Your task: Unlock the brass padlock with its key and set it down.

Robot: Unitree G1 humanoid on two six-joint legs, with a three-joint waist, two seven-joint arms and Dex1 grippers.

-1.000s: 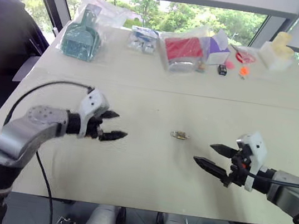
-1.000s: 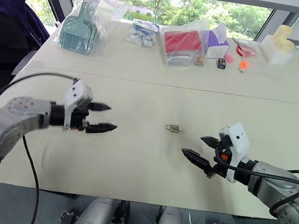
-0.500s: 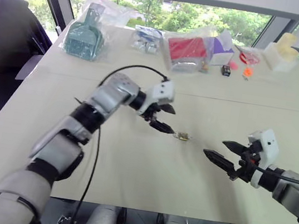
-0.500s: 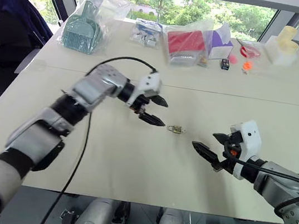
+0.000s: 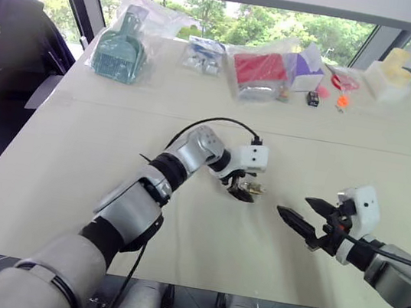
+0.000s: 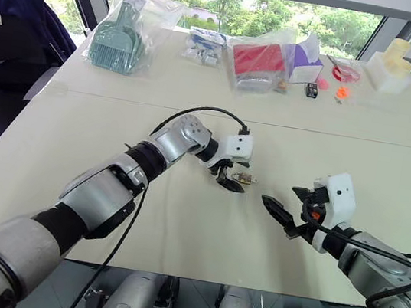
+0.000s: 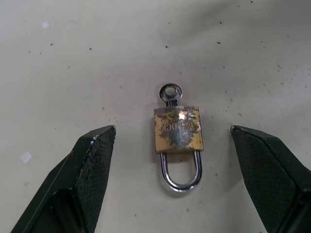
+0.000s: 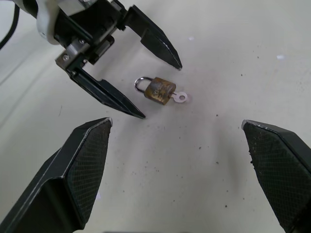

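Observation:
The brass padlock [image 7: 177, 136] lies flat on the cream table [image 5: 70, 180], near its middle. Its silvery shackle is closed, and the key [image 7: 170, 92] is stuck in its keyhole. My left gripper [image 5: 242, 189] reaches in from the left and points down over the padlock. It is open, with one finger [image 7: 92, 165] on each side of the lock and a gap to the body on both sides. My right gripper [image 5: 294, 206] hovers open a short way to the right and aims at the padlock [image 8: 159, 90]. Nothing is between its fingers.
Along the table's far edge lie a bagged green dustpan [image 5: 117, 54], a bagged red item [image 5: 257, 69], a purple box [image 5: 304, 64], a small black box [image 5: 312, 98] and a cream object [image 5: 391, 73]. A black cable [image 5: 210, 120] loops over my left forearm.
My left arm has swept from the table's left side to the padlock and tipped downward, so its open fingers now straddle the lock. The right gripper has stayed about where it was.

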